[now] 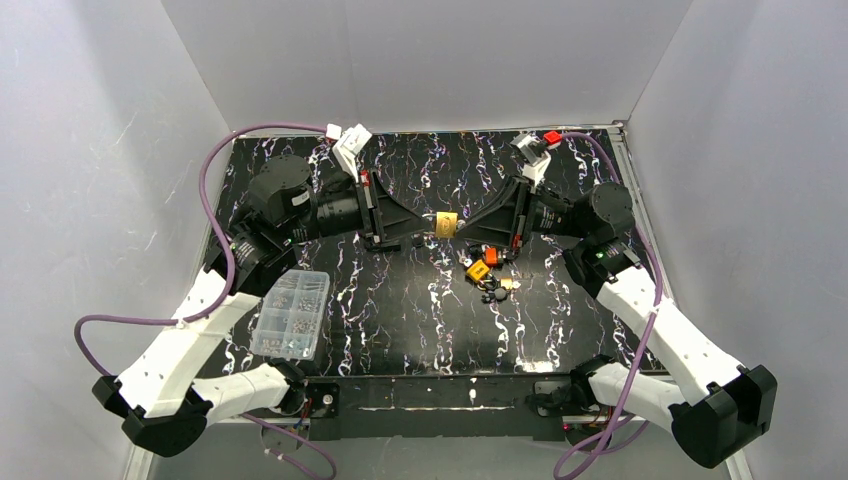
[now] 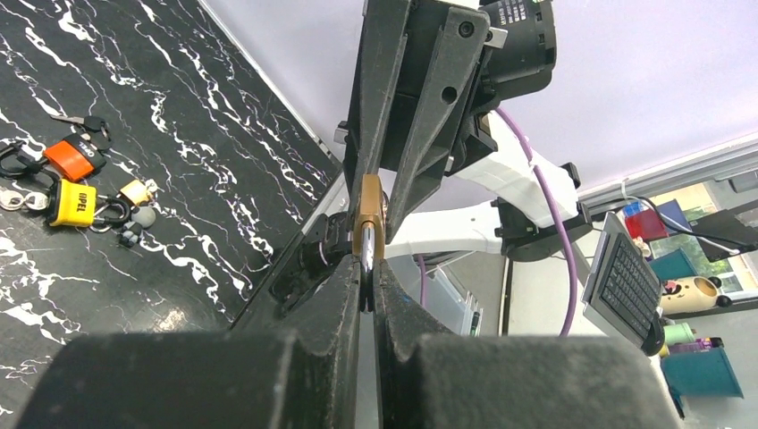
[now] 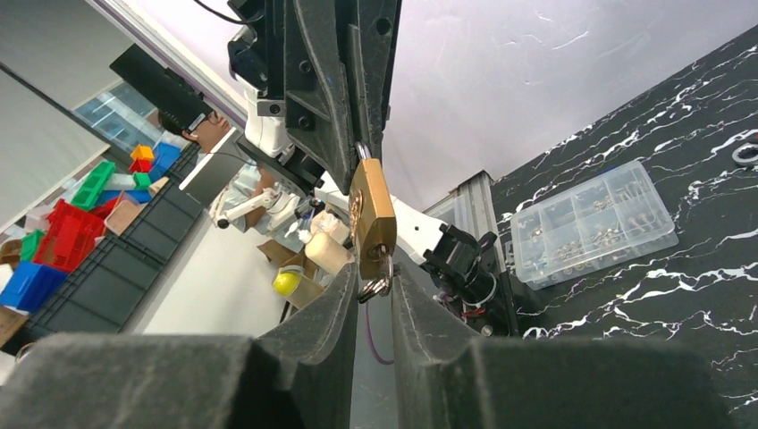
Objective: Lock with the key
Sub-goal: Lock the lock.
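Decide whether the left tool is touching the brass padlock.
Touching. The left wrist view shows the left tool pinched shut on the padlock, with no gap between them.

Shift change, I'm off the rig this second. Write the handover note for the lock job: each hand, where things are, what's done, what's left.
Left hand: shut on the padlock by its shackle, holding it in the air between the arms.
Right hand: fingers on either side of the key; not clear whether they clamp it.
Key: seated in the padlock's keyhole, with its ring hanging below.
Done: padlock lifted, key inserted.
Left: grip the key firmly and turn it to lock; probably then set the padlock down.
Other padlocks lie on the table.
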You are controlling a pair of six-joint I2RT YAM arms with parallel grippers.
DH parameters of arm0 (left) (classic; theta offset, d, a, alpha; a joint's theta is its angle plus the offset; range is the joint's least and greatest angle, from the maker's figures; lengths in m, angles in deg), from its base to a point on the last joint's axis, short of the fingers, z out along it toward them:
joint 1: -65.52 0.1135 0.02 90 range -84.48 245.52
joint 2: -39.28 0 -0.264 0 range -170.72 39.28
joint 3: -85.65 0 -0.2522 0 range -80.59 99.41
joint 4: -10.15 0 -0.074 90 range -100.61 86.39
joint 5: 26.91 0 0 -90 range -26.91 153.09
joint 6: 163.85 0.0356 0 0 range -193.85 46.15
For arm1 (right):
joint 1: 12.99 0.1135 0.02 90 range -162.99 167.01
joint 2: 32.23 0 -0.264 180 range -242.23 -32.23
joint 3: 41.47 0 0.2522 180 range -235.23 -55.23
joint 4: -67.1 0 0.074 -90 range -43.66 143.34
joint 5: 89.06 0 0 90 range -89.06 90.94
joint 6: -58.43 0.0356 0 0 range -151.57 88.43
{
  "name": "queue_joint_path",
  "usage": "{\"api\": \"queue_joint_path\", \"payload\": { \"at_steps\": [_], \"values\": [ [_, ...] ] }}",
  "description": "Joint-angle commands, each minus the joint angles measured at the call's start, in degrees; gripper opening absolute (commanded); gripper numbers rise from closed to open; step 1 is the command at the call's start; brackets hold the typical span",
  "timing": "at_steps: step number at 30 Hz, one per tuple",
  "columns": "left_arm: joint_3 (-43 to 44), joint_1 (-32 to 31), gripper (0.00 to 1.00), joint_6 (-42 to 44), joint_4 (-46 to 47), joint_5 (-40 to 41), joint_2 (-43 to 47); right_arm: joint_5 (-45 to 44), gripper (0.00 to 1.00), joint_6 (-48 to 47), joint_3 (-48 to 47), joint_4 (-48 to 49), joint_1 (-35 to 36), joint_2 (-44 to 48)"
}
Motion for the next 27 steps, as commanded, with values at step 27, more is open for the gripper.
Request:
{"api": "queue_joint_path", "payload": {
  "at_steps": [27],
  "values": [
    [-3.07,6.19,0.00,4.26,-11.67,8.99,2.10,-15.26,0.01,-22.10,-2.98,-34.43,-6.18,2.19]
  ]
}}
